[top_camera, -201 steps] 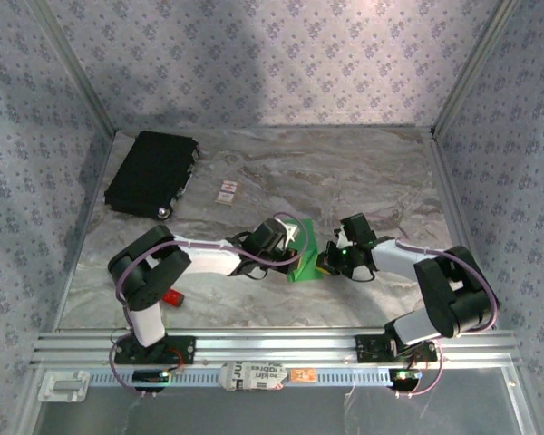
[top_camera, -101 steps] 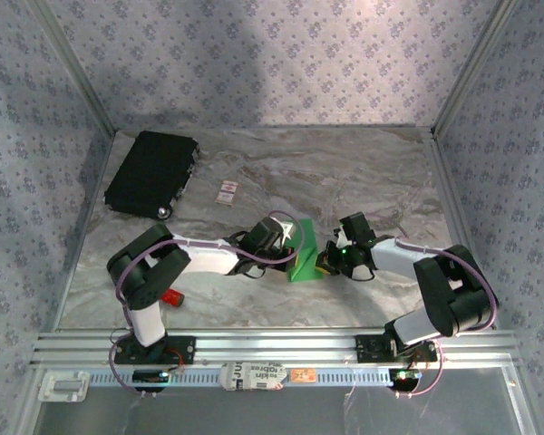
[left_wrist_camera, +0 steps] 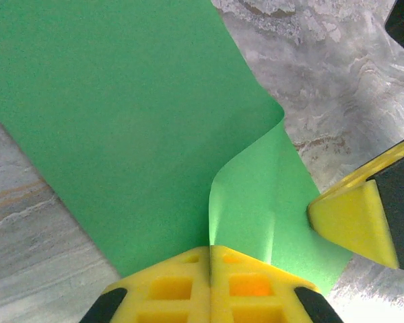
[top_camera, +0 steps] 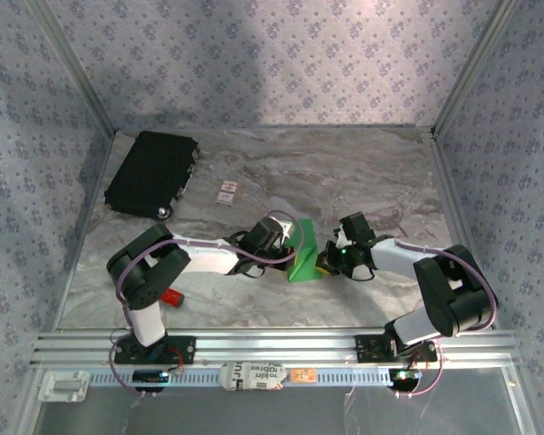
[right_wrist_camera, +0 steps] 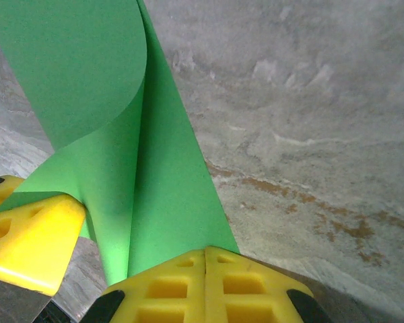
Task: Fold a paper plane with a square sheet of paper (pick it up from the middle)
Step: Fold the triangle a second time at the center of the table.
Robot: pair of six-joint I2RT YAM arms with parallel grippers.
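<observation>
The square sheet of paper [top_camera: 303,260] is bright green and stands partly lifted and curled in the middle of the table between both arms. My left gripper [top_camera: 291,239] is shut on one edge of it; in the left wrist view the sheet [left_wrist_camera: 141,121] curls up into the closed yellow jaws [left_wrist_camera: 210,250]. My right gripper [top_camera: 330,260] is shut on the opposite side, where the paper [right_wrist_camera: 155,202] runs into its closed jaws [right_wrist_camera: 205,252]. Each wrist view catches the other gripper's yellow fingertip [left_wrist_camera: 353,222] [right_wrist_camera: 34,235] against the paper.
A black rectangular case [top_camera: 151,172] lies at the back left, with a small white card with red marks [top_camera: 227,191] beside it. A red bar-shaped tool [top_camera: 171,296] lies by the left arm's base. Metal frame rails [top_camera: 272,344] run along the near edge.
Only my left gripper has shifted slightly with the sheet, which now leans a little more upright. Both grips are unchanged.
</observation>
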